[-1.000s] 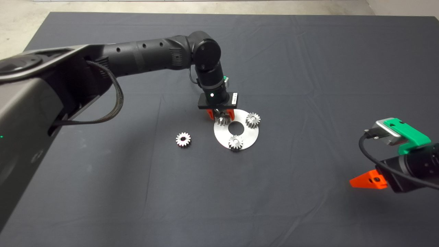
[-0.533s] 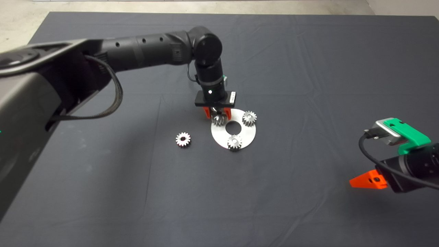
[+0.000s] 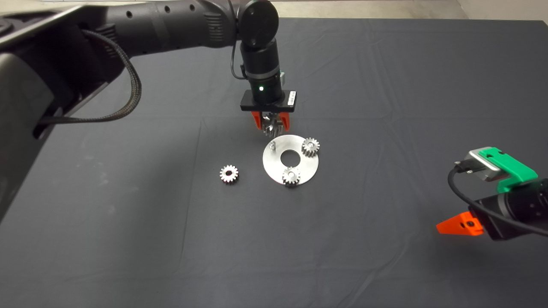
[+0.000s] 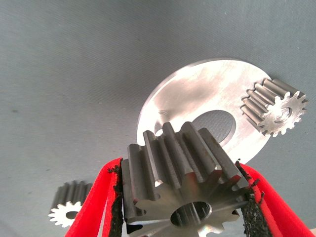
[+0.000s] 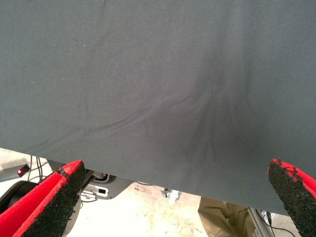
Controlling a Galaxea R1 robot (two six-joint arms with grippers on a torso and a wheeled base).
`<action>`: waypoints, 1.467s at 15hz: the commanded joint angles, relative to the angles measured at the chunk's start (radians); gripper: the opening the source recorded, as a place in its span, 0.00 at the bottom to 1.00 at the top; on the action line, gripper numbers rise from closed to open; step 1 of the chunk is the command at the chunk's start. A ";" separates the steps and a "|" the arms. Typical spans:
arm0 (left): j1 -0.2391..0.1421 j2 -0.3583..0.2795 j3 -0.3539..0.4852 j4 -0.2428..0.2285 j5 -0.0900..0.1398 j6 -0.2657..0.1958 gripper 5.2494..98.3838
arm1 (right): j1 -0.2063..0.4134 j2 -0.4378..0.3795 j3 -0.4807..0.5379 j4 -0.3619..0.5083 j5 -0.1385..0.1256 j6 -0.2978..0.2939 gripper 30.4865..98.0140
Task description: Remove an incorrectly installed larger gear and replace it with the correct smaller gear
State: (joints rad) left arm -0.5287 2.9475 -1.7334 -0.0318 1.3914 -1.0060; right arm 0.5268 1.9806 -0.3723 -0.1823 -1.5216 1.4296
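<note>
The left gripper point(image 3: 269, 125) is clamped on the larger gear point(image 4: 185, 185), its black pads point(image 4: 116, 202) pressing the teeth on two opposite sides, and it holds the gear in the air just above the far edge of the round steel plate point(image 3: 278, 169). The bare pin point(image 3: 272, 146) stands free on the plate directly below the gripper. Two gears sit on their own pins on the far side of the plate from the gripper, and the smaller gear point(image 3: 229, 173) lies flat on the table point(image 3: 128, 239), beside the plate and below and to one side of the gripper. The main risk is a slip: the pads bear on tooth tips, not on a flat face, so a heavy gear could rotate or slide out during a fast swing and drop onto the plate, knocking it or the seated gears. Setting it down close to the smaller gear could also crowd the next pickup. The right gripper point(image 3: 460, 224), fingers spread wide apart and empty, waits far off at the table edge.
</note>
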 commanded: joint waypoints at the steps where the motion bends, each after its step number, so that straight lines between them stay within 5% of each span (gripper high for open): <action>1: -0.034 -0.064 0.013 -0.010 0.110 0.001 0.43 | 0.016 -0.029 0.003 0.030 0.000 -0.003 1.00; 6: -0.025 -0.208 0.091 0.019 0.115 0.000 0.43 | 0.015 -0.035 0.003 0.029 0.001 -0.005 1.00; 10: 0.071 -0.305 0.121 0.079 0.113 -0.003 0.42 | 0.011 -0.036 0.003 0.027 0.000 -0.005 1.00; 14: 0.107 -0.297 0.157 0.113 0.110 -0.008 0.42 | 0.009 -0.036 0.004 0.027 0.006 -0.005 1.00; 22: 0.098 -0.231 0.130 0.112 0.106 -0.001 0.43 | -0.001 -0.032 0.004 0.026 0.006 -0.005 1.00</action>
State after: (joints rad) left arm -0.3938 2.6770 -1.5804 0.0891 1.4826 -1.0098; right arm 0.5181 1.9479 -0.3721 -0.1823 -1.5187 1.4283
